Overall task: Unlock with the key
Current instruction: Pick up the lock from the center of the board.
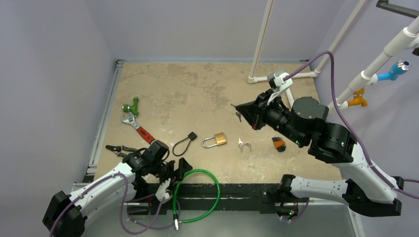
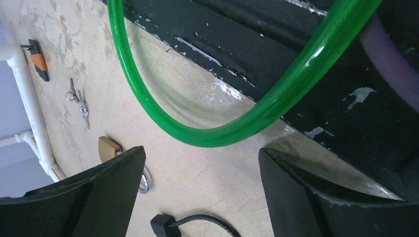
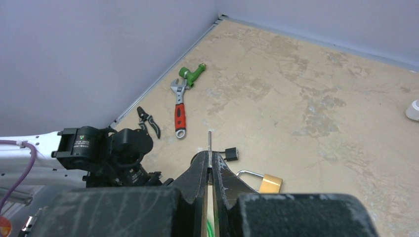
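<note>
Now right end effector (image 3: 210, 167) is pinching thin silver key (image 3: 209, 142), left end effector (image 2: 201, 163) sitting spread; next needs aligning to brass padlock (image 1: 220, 139).

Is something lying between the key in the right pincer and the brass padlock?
Nothing visible does. The right pincer holds the key above the table; the brass padlock lies uncovered, with the spare keys beside it, apart.

The worn beige counter (image 1: 197, 89) carries a padlock (image 1: 215, 140) centrally, a key bunch (image 1: 243, 145) just right, and a wrench (image 1: 138, 128) and pliers (image 1: 118, 148) left.
</note>
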Robot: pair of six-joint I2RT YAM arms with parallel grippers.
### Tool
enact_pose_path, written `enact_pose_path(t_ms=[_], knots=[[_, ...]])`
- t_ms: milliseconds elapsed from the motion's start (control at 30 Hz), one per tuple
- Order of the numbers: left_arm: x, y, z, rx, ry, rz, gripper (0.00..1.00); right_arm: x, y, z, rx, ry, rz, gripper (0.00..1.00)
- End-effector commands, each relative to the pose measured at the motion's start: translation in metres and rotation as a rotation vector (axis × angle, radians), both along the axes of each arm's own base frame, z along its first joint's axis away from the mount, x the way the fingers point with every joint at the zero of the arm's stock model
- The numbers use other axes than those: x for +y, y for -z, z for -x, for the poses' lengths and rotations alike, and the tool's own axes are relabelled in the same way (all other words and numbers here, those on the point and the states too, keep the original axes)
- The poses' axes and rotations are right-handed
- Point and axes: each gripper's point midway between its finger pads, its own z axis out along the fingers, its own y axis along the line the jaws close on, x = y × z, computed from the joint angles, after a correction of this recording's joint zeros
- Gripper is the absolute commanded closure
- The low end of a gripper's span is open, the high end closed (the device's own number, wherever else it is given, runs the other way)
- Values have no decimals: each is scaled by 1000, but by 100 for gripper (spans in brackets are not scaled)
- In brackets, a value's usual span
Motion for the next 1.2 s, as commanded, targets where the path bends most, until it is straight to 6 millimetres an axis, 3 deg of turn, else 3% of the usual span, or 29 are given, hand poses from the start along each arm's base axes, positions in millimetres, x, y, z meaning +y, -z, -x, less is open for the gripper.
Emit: enact_pose_path(t_ms=[0,200,400,633,700,767,800,967,1167], knots=[[-16,-13,20,-137,270,173,15,-8,-13,-2,-38,26,-30,100],[-19,-7,31,-205,365,291,21,-7,-8,-2,-29,24,-26,100],[-18,-2,41,-206,398,336,47,-8,-4,-4,-24,36,-18,100],[-18,-1,43,-200,400,348,60,-6,0,-6,-18,38,-13,100],[-19,-2,42,-205,399,348,70,-6,2,-6,-15,38,-12,100],[-20,-4,38,-212,392,344,90,-5,4,-7,-8,39,-11,100],[-22,-10,33,-203,367,355,100,-5,4,-7,-6,38,-11,100],[-35,-49,-8,-232,205,375,100,-5,4,-6,-2,34,-17,100],[-36,-126,-48,-254,-28,377,100,-6,-5,-6,-15,33,-29,100]])
